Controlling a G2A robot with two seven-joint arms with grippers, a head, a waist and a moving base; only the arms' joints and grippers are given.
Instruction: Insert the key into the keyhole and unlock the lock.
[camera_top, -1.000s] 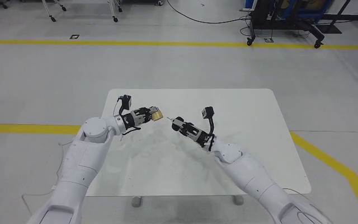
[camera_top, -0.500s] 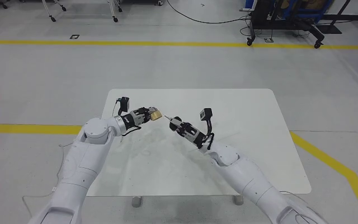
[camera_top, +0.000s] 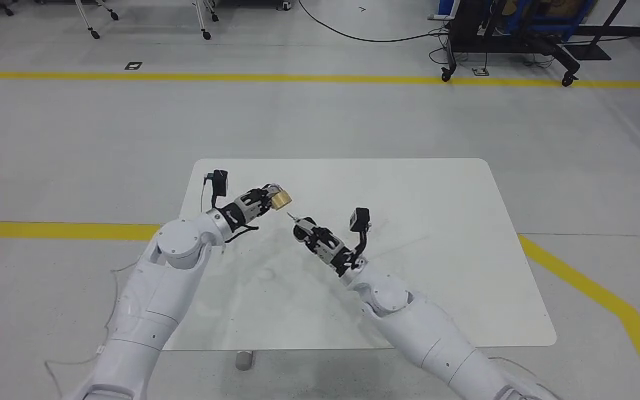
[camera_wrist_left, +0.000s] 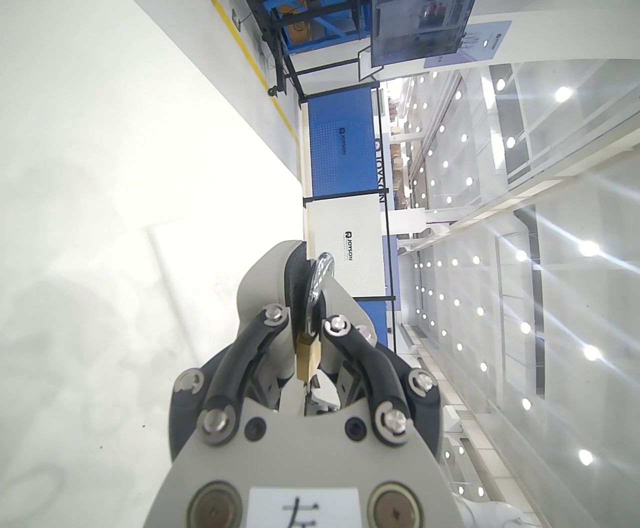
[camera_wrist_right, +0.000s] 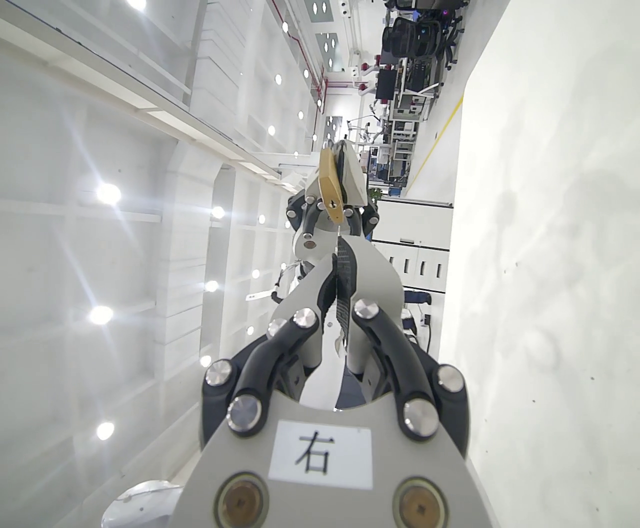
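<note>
left gripper (camera_top: 269, 199) clamps lock (camera_top: 281, 199) | right gripper (camera_top: 299, 226) pinches key (camera_top: 291, 217) (tip near lock)

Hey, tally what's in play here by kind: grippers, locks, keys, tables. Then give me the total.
Grippers: 2 (left gripper, right gripper)
Locks: 1 (brass padlock, held by the left gripper)
Keys: 1 (key, held by the right gripper)
Tables: 1 (white table)
Total: 5
</note>
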